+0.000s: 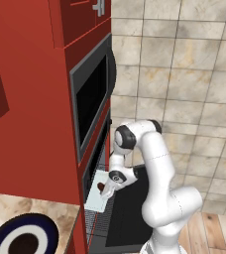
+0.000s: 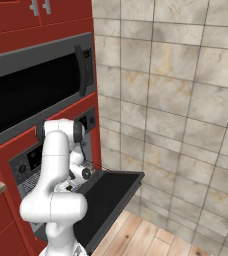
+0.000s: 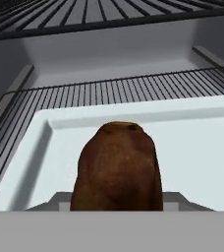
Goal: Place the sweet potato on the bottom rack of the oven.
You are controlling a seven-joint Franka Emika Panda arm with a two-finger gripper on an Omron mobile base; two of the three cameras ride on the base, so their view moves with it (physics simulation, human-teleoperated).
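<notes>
The sweet potato (image 3: 116, 167), a rough brown lump, stands upright in the middle of the hand view, close to the camera and hiding the fingertips. It hangs just above a pale tray, which sits on the dark wire bottom rack inside the oven (image 1: 92, 171). In the left base view my gripper (image 1: 105, 191) reaches into the oven's mouth over the pale tray (image 1: 95, 201), shut on the sweet potato (image 1: 100, 187). I cannot tell whether the potato touches the tray.
The oven's black door (image 2: 111, 192) lies open and flat under my arm. An upper wire rack (image 3: 84, 15) spans the cavity overhead. A black-windowed unit (image 1: 90, 96) sits above the oven. A blue-rimmed plate (image 1: 23, 238) rests on the counter at lower left.
</notes>
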